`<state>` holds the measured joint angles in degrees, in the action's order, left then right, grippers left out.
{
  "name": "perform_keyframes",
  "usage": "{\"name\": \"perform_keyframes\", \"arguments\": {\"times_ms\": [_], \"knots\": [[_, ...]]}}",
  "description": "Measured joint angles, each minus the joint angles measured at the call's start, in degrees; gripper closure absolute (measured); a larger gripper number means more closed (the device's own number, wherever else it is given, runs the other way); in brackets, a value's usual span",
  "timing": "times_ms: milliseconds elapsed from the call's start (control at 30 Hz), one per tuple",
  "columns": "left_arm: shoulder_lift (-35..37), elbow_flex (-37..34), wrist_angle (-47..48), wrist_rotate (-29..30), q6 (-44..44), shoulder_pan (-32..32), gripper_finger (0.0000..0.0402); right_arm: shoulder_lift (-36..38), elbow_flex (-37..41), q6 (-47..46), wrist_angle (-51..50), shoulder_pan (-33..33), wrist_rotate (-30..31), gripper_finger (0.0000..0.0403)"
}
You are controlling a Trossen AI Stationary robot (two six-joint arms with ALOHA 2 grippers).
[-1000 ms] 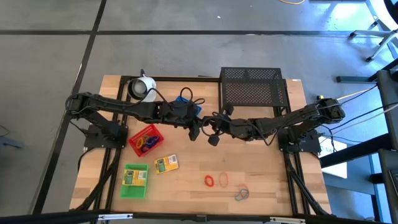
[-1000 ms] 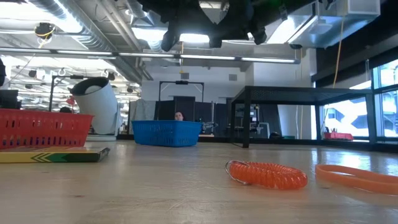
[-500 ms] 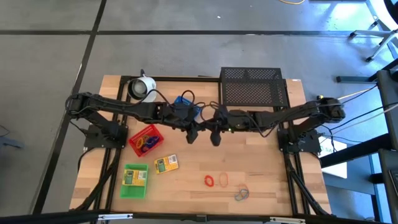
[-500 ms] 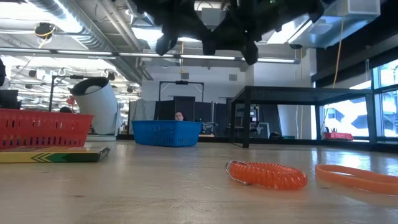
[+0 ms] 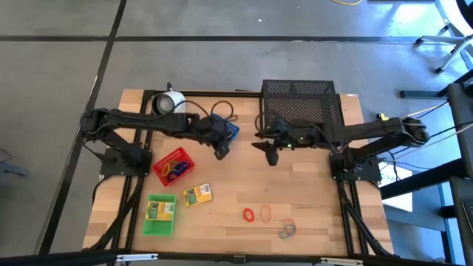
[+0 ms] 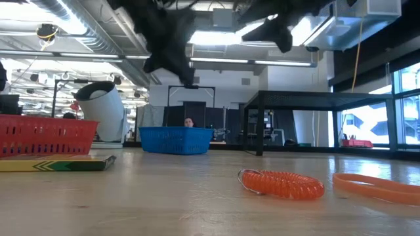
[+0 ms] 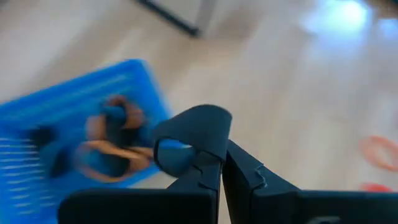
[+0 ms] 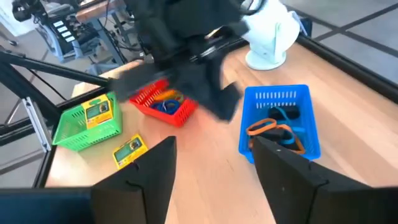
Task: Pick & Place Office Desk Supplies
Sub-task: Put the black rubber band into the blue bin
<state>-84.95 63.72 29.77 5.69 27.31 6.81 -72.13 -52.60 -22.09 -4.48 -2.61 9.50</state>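
The wooden table (image 5: 310,199) carried a blue tray (image 5: 228,129) near its back edge, with a white round object (image 5: 168,103) to that tray's left and a large black wire-mesh rack (image 5: 301,103) to its right. A red tray (image 5: 174,166) sat toward the left side. In front of it stood a green tray (image 5: 160,215), and a yellow-green box (image 5: 197,194) lay just beside the green tray. Near the front edge lay a red loop (image 5: 249,215), an orange loop (image 5: 265,213) just beside it, and a grey-blue loop (image 5: 287,231) a little apart.
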Motion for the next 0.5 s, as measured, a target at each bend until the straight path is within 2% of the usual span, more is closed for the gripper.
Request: {"name": "perform_keyframes", "arguments": {"times_ms": [100,200,367,500], "knots": [[-1.5,0.0,2.1,3.3,-2.5,3.7,0.0399,1.7,0.0,0.0,-1.1,0.0,0.2,0.0186],[-4.6,0.0,2.5,3.0,-3.2,7.2,0.0399,2.1,0.0,-2.0,-2.3,-0.1,-0.1,0.0191],[-10.3,0.0,3.9,2.2,-3.3,10.4,0.0399,1.9,0.0,-9.7,-10.0,-1.2,-4.3,0.0201],[-11.9,0.0,3.4,2.6,-2.8,11.1,0.0398,1.5,0.0,-17.8,-16.9,-3.8,-5.9,0.0210]]}}
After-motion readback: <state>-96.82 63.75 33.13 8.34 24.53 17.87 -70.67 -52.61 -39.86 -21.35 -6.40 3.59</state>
